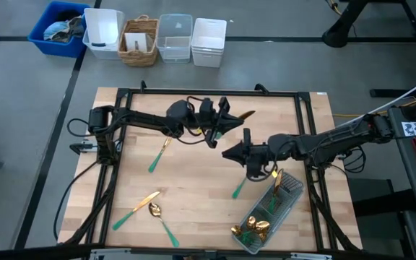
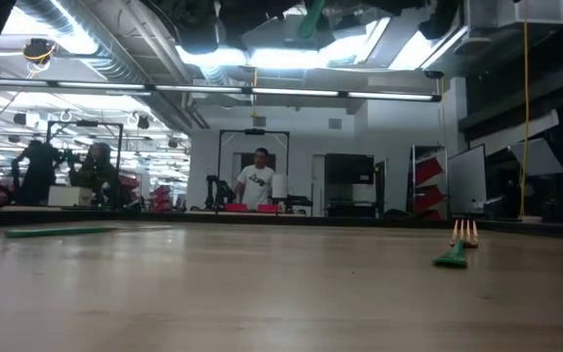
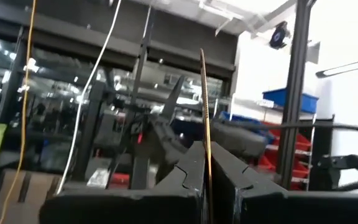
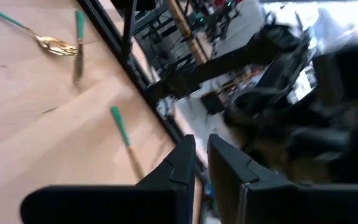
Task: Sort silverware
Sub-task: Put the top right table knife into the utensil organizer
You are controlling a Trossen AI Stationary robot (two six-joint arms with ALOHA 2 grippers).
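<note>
While the left hand [image 1: 231,119] pinches a knife [image 3: 205,118] aloft, the right hand [image 1: 231,153] hovers nearly closed, empty.

Robotics lab or workshop, open-plan. Wooden table [image 1: 193,180] set in a black metal frame [image 1: 208,92], on grey floor. Beyond the table's far edge: blue bin [image 1: 58,27], wicker basket [image 1: 140,42], white and clear plastic tubs [image 1: 192,40]. Behind the table, low view: exposed ceiling ducts [image 2: 96,44], strip lights [image 2: 291,93], a standing person [image 2: 258,181], possibly more rigs at workbenches [image 2: 57,176].
</note>
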